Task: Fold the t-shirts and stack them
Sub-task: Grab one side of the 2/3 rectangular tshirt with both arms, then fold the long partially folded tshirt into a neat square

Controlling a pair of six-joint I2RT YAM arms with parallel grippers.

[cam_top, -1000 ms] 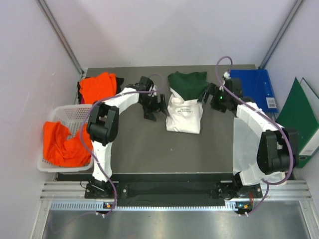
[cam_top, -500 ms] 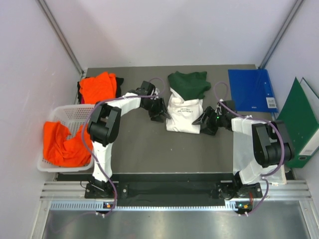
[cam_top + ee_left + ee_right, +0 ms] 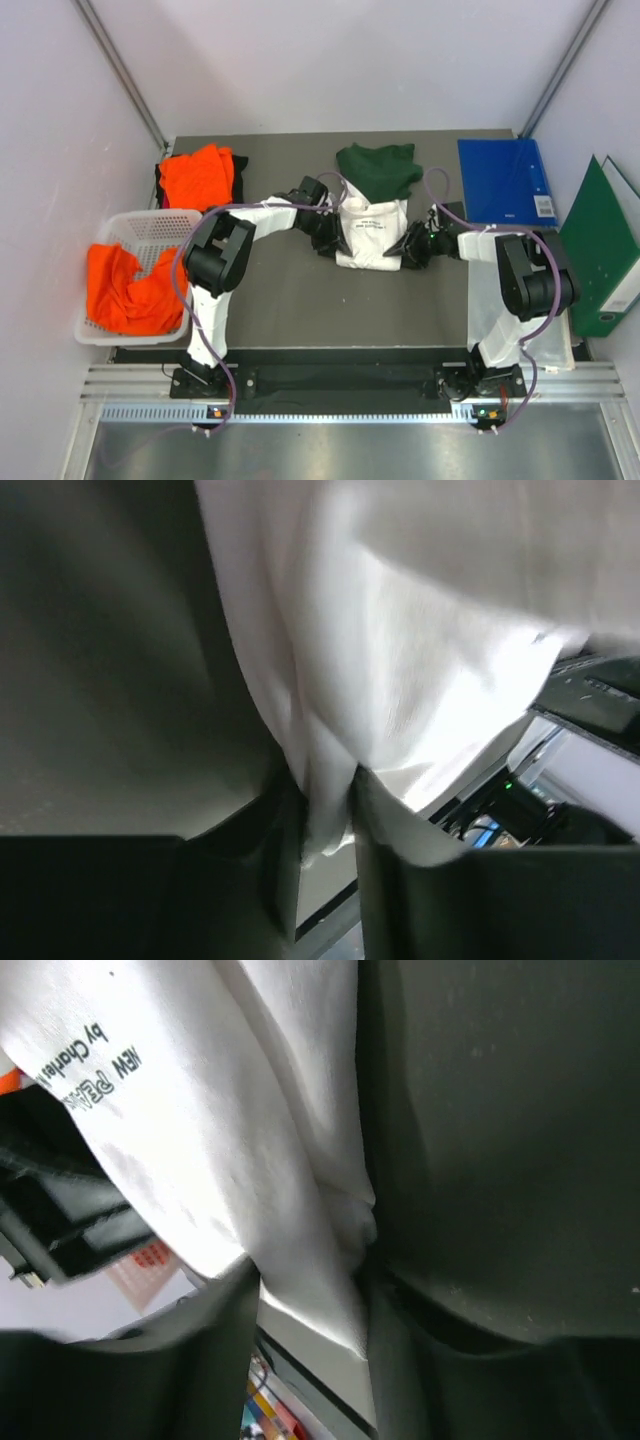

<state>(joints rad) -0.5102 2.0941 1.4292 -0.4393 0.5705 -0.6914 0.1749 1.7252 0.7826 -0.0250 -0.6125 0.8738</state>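
The white-fronted t-shirt [image 3: 368, 236] lies half folded at the middle of the table, a dark green t-shirt bunched at the far end. My left gripper [image 3: 330, 236] is at the shirt's left edge and my right gripper [image 3: 408, 246] at its right edge. In the left wrist view my left gripper [image 3: 325, 830] is shut on a fold of the white cloth [image 3: 400, 660]. The right wrist view shows my right gripper [image 3: 310, 1300] closed on white cloth [image 3: 200, 1130] with black print. One orange t-shirt [image 3: 197, 175] lies at the back left, another [image 3: 125, 290] in the basket.
A white mesh basket [image 3: 150, 226] stands at the left edge. A blue folder [image 3: 505, 180] lies at the back right, and a green folder [image 3: 600, 250] stands beyond the table's right edge. White cloth [image 3: 495, 290] hangs by the right arm.
Both grippers came in toward the near part of the white t-shirt from either side and closed on its edges. The shirt's near part is now slightly gathered between them.
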